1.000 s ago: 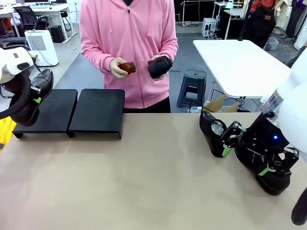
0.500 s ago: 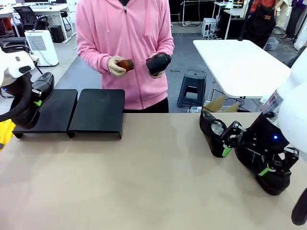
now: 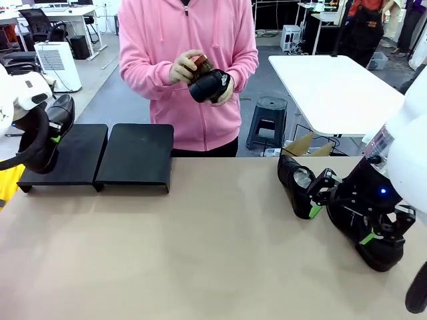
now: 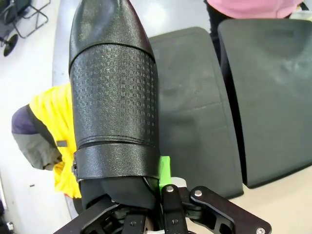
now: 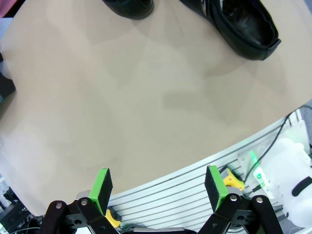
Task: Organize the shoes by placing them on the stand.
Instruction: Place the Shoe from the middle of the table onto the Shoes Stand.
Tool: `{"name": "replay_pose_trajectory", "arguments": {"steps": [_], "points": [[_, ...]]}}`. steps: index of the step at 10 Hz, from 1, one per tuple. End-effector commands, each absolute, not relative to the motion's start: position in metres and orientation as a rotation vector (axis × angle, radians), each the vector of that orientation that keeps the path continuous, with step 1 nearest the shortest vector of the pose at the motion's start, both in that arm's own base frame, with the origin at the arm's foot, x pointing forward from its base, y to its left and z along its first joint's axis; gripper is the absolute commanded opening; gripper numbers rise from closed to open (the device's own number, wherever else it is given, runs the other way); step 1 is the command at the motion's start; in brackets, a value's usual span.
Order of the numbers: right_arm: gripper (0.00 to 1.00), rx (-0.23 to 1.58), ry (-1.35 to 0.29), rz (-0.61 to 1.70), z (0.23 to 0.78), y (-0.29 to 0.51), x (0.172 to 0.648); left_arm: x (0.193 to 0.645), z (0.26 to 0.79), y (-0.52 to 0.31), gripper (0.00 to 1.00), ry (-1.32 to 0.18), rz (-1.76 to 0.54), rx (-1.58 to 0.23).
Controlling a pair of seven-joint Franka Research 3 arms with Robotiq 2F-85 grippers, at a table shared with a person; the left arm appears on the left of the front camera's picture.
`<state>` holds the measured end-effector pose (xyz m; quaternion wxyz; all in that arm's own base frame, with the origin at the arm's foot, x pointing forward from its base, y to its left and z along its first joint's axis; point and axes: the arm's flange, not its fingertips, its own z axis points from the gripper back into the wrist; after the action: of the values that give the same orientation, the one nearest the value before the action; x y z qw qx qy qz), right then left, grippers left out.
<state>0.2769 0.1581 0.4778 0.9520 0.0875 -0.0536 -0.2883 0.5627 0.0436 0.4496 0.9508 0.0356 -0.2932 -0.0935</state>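
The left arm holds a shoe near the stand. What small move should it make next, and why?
Probably shift the shoe a little inward, over the left panel of the stand, before lowering it. The left gripper is shut on the shoe, which hangs by that panel's outer edge, partly off it, and the panel has room.

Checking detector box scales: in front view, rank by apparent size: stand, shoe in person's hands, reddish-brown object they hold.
Largest: stand.
Then: shoe in the person's hands.
Smallest: reddish-brown object.
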Motion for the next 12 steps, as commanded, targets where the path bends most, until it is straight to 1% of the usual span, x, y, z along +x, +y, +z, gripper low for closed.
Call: {"name": "replay_pose_trajectory", "arguments": {"steps": [1,4,11,12], "points": [[1.0,0.184,-0.117,-0.588,0.478,0.159,0.278,0.57,0.455,0.053,0.0,-0.631,-0.156,0.1],[1.0,0.184,-0.117,-0.588,0.478,0.159,0.278,0.575,0.451,0.065,0.0,-0.63,-0.138,0.078],[1.0,0.184,-0.117,-0.588,0.478,0.159,0.278,0.597,0.434,0.073,0.0,-0.54,-0.112,0.037],[1.0,0.184,-0.117,-0.588,0.478,0.159,0.278,0.599,0.434,0.073,0.05,-0.524,-0.113,0.029]]}}
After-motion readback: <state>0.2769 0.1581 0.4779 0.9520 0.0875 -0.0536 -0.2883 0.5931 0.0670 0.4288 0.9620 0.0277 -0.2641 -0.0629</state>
